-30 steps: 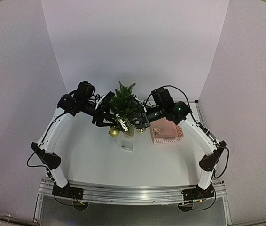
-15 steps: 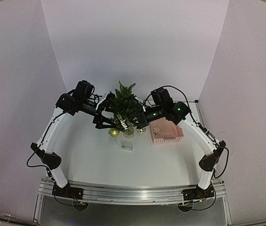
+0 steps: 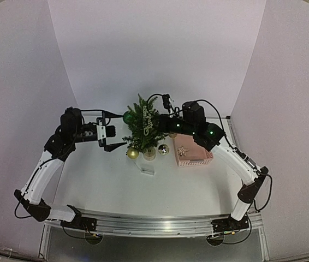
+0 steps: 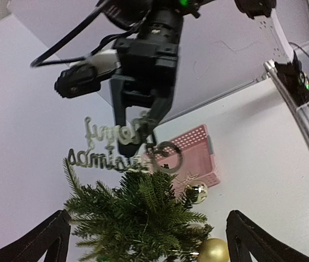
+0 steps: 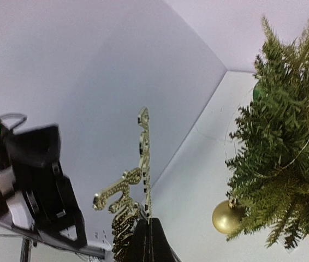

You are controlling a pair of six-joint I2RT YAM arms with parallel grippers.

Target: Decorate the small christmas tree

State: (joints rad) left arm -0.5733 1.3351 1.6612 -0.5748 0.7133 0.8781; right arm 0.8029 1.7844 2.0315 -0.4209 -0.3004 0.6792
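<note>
Jaws first: in the top view the left gripper (image 3: pixel 110 134) is spread wide with nothing in it, sitting off to the left of the small christmas tree (image 3: pixel 142 131) and clear of the branches. The right gripper (image 3: pixel 161 123) is pinched shut on a gold glitter script ornament (image 3: pixel 149 121), right up against the upper right side of the tree. The tree stands upright toward the back of the white table (image 3: pixel 116 185), between the two grippers. There's a green bauble (image 3: pixel 127 116) high on its left side, a gold bauble (image 3: pixel 132 154) low on the left and a silver bauble (image 3: pixel 164 149) low on the right. The pink basket (image 3: pixel 195 155) sits just right of the tree with a star ornament (image 3: pixel 183 151) in it.

Left wrist cam: my own fingers (image 4: pixel 45 243) only show in the bottom corners, far apart, with the treetop between them. Above it the right gripper comes down with its tips closed on the script ornament, whose lettering hangs just over the top branches. I can't tell if it touches them. The basket is behind.

Right wrist cam: the fingertips are closed tight at the bottom edge and the glitter lettering sticks straight out from them. The tree fills the right side, and the gold bauble looks hung from a low branch. The open left gripper is a bit blurry on the left
</note>
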